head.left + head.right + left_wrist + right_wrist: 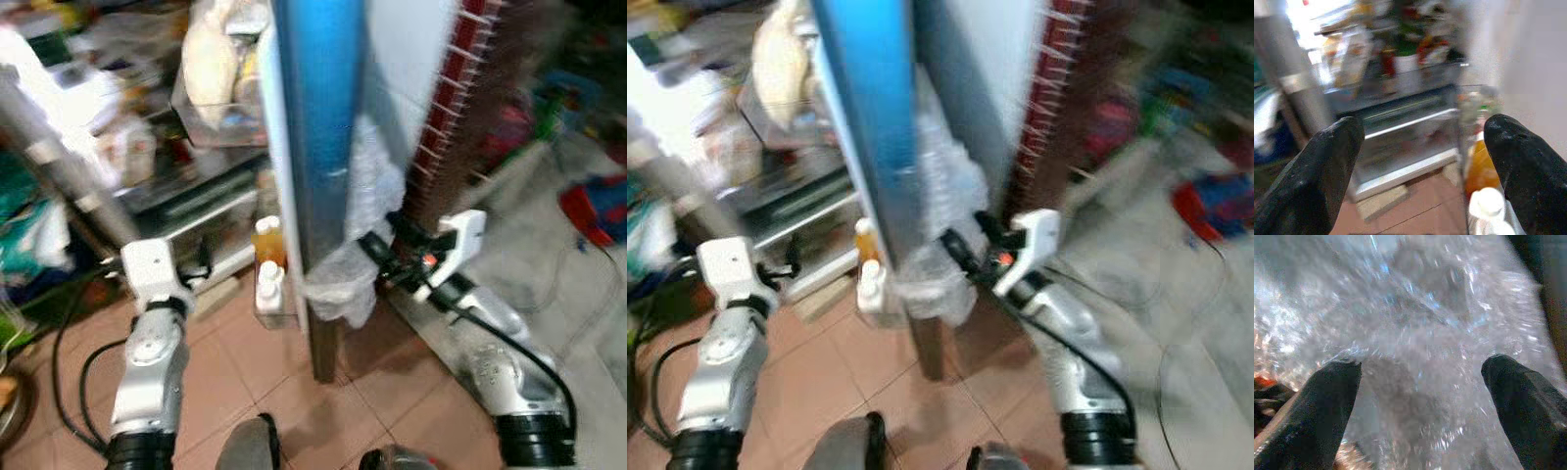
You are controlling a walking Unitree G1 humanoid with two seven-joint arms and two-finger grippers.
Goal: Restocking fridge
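The fridge stands open, and its blue door (318, 147) is edge-on in front of me. In the low door shelf sit an orange juice bottle (267, 240) and a white-capped bottle (268, 284). A clear plastic bag (343, 279) hangs on the door's outer side. My right gripper (377, 257) is open with its fingertips right at that bag (1415, 333), nothing clamped between them. My left gripper (1420, 166) is open and empty, low before the fridge's lower shelves (1400, 122), with the orange bottle (1481, 166) just beside one finger.
An upper door bin holds a pale bagged item (211, 59). Crowded fridge shelves (127, 147) are at the left. A red brick pillar (460, 108) stands right of the door. Red and blue clutter (598, 206) lies on the floor at right. A black cable (69, 362) runs over the tiles.
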